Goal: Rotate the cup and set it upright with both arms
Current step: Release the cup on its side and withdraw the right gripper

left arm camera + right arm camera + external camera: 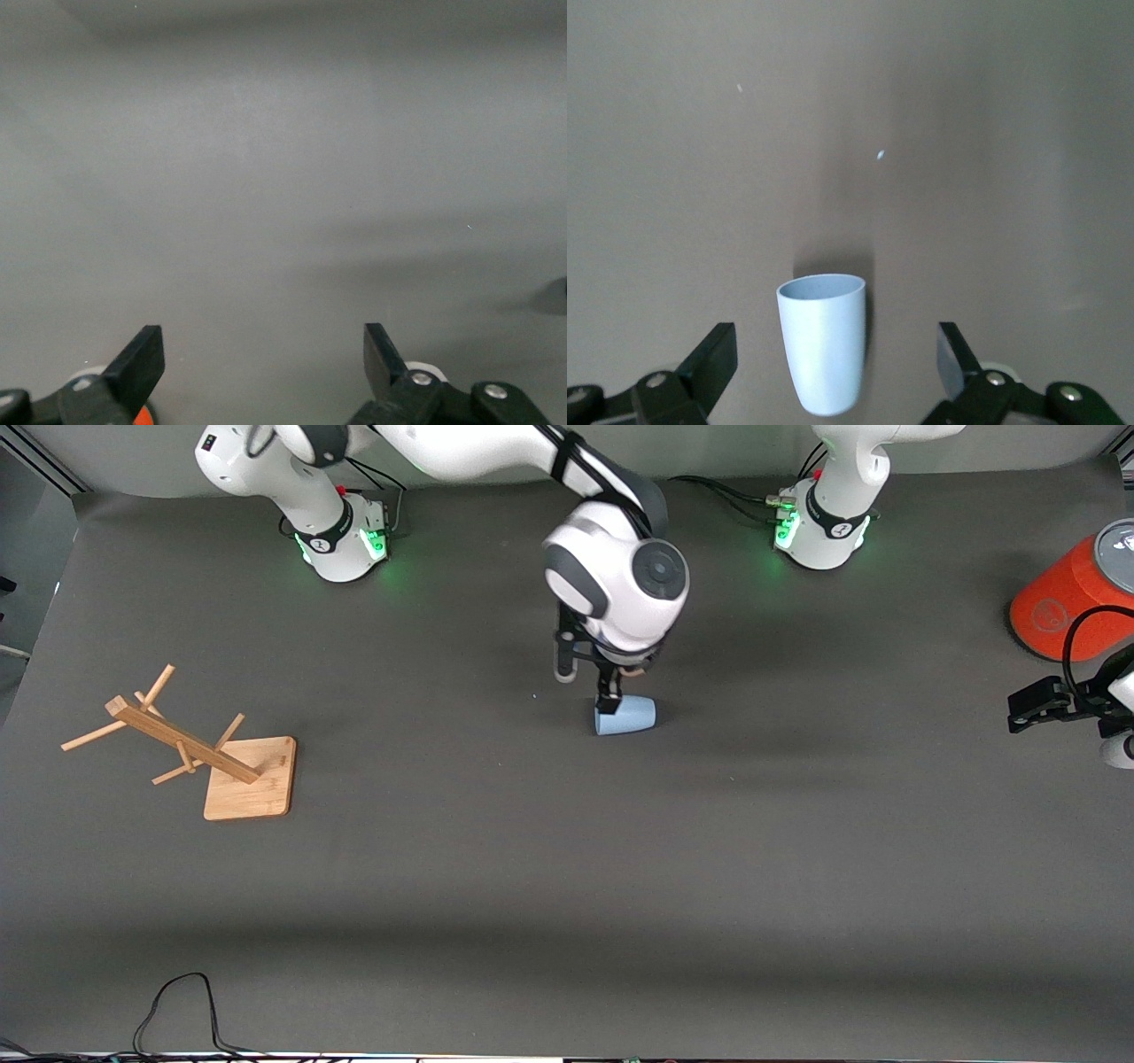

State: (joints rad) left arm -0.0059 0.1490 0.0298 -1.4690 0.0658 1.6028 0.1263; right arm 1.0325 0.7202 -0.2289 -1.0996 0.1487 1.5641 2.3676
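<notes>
Lying on its side near the middle of the dark grey matte counter (pixel 567 886): small pale blue tapered handleless cup (pixel 625 716), matte plastic in look, smooth-walled, narrower at the rounded base than at the rim. No writing or label legible on it in any view.

Directly over that cup: right gripper (pixel 586 682), black, hung from a glossy white wrist with dark grey joint bands. Jaws spread wide in the right wrist view, one black finger (pixel 713 359) to each side of the cup (pixel 822 343), neither touching it, nothing held. Open mouth of the cup turned partly toward the wrist camera, thin rim showing as an oval.

At the left arm's end of the counter, waiting: left gripper (pixel 1036 701), black, near the large orange cylinder with a grey top (pixel 1076 598). Some faint round mark on the cylinder's orange side, not readable. Jaws wide apart in the left wrist view, fingers (pixel 142 359) over bare grey surface, holding nothing.

Toward the right arm's end: light wooden rack with slanted pegs on a square flat base (pixel 251 778), pale grain, rounded corners. Small dark emblems on both white arm bases, too small to read; green lights glowing beside them.
</notes>
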